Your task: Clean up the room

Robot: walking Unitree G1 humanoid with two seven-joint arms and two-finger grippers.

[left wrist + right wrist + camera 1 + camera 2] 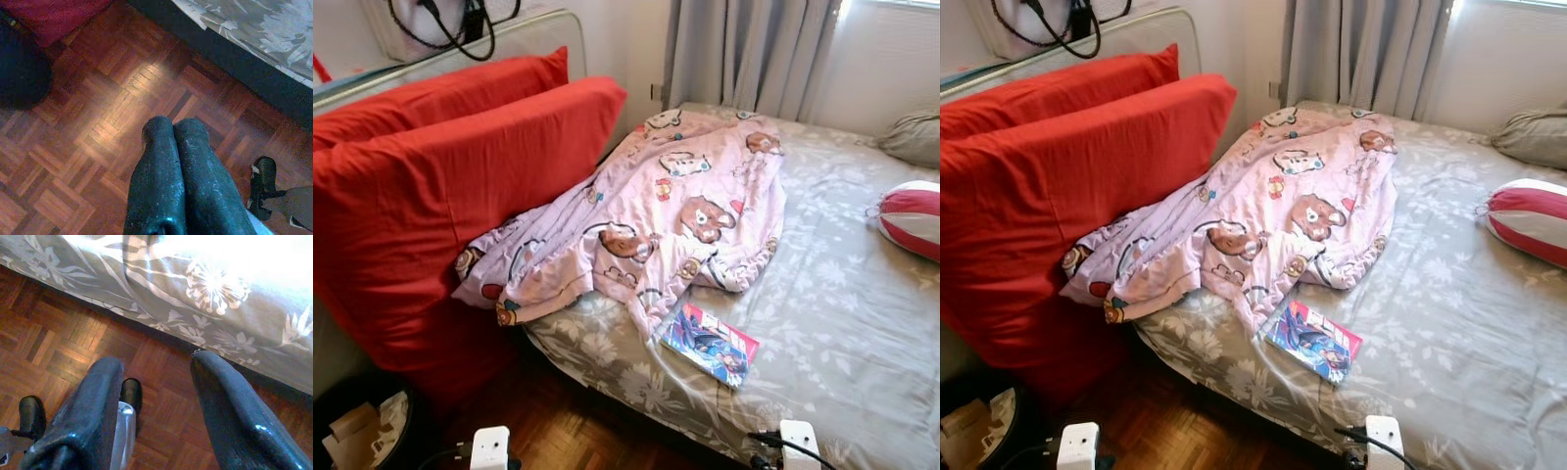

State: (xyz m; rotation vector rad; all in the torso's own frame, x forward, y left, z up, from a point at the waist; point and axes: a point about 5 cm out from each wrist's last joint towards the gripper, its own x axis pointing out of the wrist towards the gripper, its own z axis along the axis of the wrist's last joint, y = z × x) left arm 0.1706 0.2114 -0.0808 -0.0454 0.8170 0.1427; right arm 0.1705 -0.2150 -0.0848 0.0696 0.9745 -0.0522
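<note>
Daylight from the window (901, 5) glares, overexposing the bedsheet (254, 264).

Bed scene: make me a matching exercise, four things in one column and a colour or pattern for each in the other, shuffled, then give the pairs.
Things:
1. crumpled blanket
2. big cushions
3. bed sheet
4. round pillow

Looks:
A. plain red
B. grey with a pale floral print
C. red and white stripes
D. pale pink with cartoon bears

Pairs: 1-D, 2-A, 3-B, 4-C
</note>
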